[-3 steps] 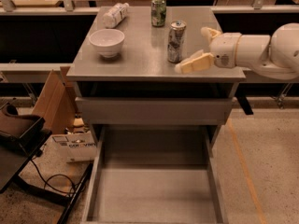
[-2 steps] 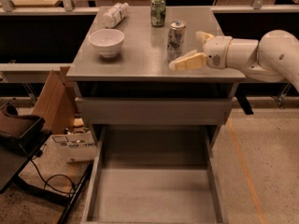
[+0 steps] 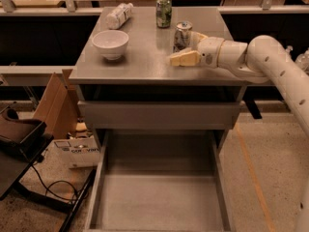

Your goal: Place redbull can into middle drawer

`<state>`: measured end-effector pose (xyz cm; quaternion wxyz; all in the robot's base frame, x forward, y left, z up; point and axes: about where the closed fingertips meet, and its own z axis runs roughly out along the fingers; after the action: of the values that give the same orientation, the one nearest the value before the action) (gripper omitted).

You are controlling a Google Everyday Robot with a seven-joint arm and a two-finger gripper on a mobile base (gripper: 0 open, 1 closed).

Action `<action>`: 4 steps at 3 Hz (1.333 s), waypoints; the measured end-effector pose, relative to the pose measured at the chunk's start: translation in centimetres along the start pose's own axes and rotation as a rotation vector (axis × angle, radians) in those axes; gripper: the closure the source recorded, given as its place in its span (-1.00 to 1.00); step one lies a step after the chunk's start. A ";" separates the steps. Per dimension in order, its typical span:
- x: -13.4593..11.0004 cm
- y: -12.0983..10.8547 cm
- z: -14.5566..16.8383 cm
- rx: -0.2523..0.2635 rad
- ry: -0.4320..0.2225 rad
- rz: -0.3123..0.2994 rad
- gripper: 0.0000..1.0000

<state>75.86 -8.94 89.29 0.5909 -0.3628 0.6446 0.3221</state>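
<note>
My hand (image 3: 188, 47) spread | tall slim silver redbull can (image 3: 182, 35) upright between its fingers, worktop-right | wide shallow grey middle drawer (image 3: 159, 202) open below

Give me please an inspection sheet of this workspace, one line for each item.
Surface: grey metal table top, holds four things.
Job's things: redbull can upright on it; middle drawer pulled open, floor bare.
Clutter: white bowl, green can, plastic bottle on its side.
Grippers: gripper at the redbull can, fingers apart, one each side.
Cables: black cable on floor, left.
Surroundings: cardboard box left of table.
</note>
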 end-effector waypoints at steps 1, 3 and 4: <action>-0.3 -1.3 2.0 -0.020 0.003 -0.032 -0.64; -0.8 -1.3 2.7 -0.029 -0.004 -0.040 0.45; -0.8 -1.1 3.0 -0.033 -0.004 -0.040 0.91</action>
<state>78.42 -6.92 89.80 0.5924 -0.3845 0.6307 0.3217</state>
